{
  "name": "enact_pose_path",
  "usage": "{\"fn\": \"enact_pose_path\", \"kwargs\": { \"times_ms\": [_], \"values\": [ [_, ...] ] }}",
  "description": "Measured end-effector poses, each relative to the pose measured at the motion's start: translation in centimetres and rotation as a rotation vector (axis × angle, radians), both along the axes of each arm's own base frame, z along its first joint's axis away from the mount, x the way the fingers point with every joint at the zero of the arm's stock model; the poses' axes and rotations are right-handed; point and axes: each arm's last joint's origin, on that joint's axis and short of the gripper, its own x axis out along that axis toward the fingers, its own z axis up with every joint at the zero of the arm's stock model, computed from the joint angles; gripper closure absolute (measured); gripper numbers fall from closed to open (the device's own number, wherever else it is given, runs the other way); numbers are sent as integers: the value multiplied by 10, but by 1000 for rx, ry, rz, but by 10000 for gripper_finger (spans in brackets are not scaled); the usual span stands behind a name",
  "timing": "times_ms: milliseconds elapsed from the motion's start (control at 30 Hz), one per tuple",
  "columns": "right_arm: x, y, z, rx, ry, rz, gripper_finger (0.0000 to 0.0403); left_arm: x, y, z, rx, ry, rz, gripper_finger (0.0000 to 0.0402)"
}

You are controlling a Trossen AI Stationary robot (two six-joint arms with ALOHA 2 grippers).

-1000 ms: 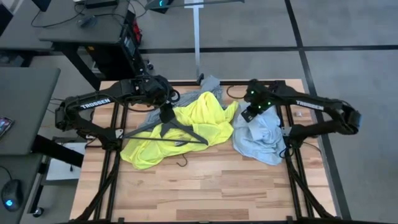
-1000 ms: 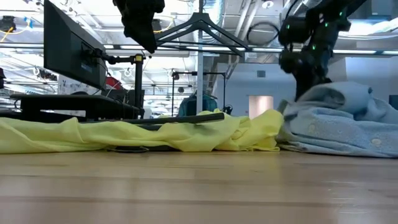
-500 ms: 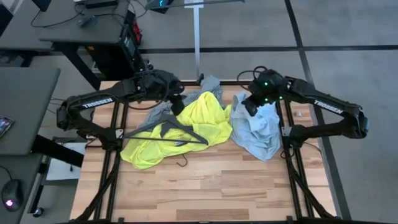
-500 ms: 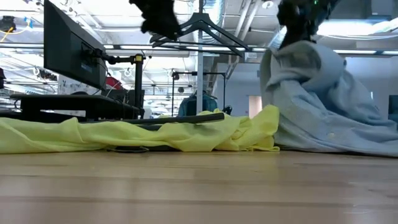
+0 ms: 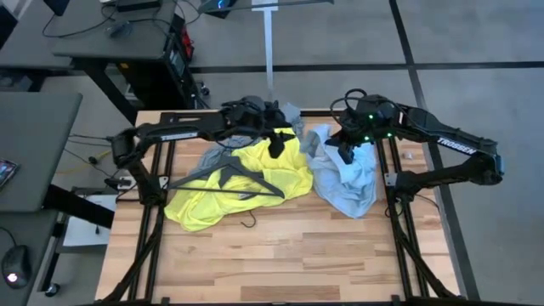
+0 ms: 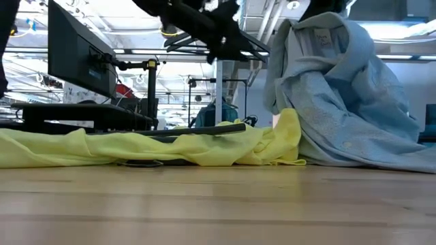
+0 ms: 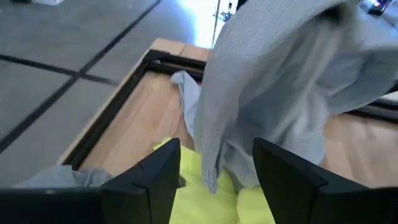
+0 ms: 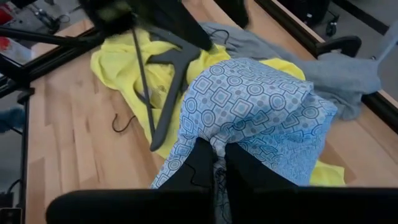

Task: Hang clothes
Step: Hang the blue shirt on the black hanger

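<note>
Right gripper [image 8: 214, 167], closed on blue shirt [image 5: 347, 174], lifts it, collar partly hidden; left gripper [image 7: 214, 163] open, empty, over yellow shirt [image 5: 246, 183].

Wooden desk [image 5: 280, 263] carrying three garments: neon-yellow T-shirt [image 5: 289, 170] lying spread at centre with a black hanger [image 5: 234, 174] resting on it; grey T-shirt [image 5: 289, 112] lying at the far edge; light-blue shirt [image 5: 348, 183] being held bunched by the right end effector [image 5: 347, 150]. Left end effector [image 5: 276, 140] hovering over the yellow shirt's far part.
</note>
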Motion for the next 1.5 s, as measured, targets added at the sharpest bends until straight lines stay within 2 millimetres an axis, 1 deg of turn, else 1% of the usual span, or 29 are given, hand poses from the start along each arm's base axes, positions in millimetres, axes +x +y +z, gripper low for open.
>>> {"fn": "enact_pose_path", "kwargs": {
  "times_ms": [133,233,433,567,700,767,800,867,900,933,967,1067,1167,1233,1300,1400,1500],
  "values": [
    [0,0,1,14,-5,-12,403,13,4,-12,-6,-7,-24,205],
    [0,0,0,15,-3,-12,403,21,6,-17,1,-43,-23,205],
    [0,0,0,17,-3,-11,402,34,9,-22,-4,-161,-63,205],
    [0,0,0,20,-4,-13,402,44,11,-30,-9,-241,-69,205],
    [0,0,0,25,-5,-17,402,47,13,-30,8,-290,-78,207],
    [0,0,0,25,-5,-17,402,47,13,-29,26,-294,-72,224],
    [0,0,0,28,-6,-20,402,47,13,-29,31,-292,-65,242],
    [0,0,1,51,-12,-38,401,47,14,-29,29,-288,-63,298],
    [1,0,1,56,-18,-43,399,47,15,-29,29,-289,-64,334],
    [1,0,1,56,-24,-45,396,46,16,-28,26,-292,-77,366],
    [1,0,2,54,-31,-44,392,45,17,-26,22,-296,-89,382],
    [2,-1,3,68,-44,-56,375,37,17,-16,17,-286,-89,395],
    [-2,-2,9,167,-52,-131,355,22,13,4,49,-252,-71,399],
    [-6,-4,20,194,-82,-158,341,9,8,18,83,-211,-54,400],
    [-10,-4,34,184,-125,-165,328,-2,5,31,116,-191,-41,400],
    [-17,-1,54,143,-165,-147,307,-13,2,42,116,-174,-32,401],
    [-25,1,65,93,-152,-185,284,-23,2,48,119,-140,18,401]
  ]
}}
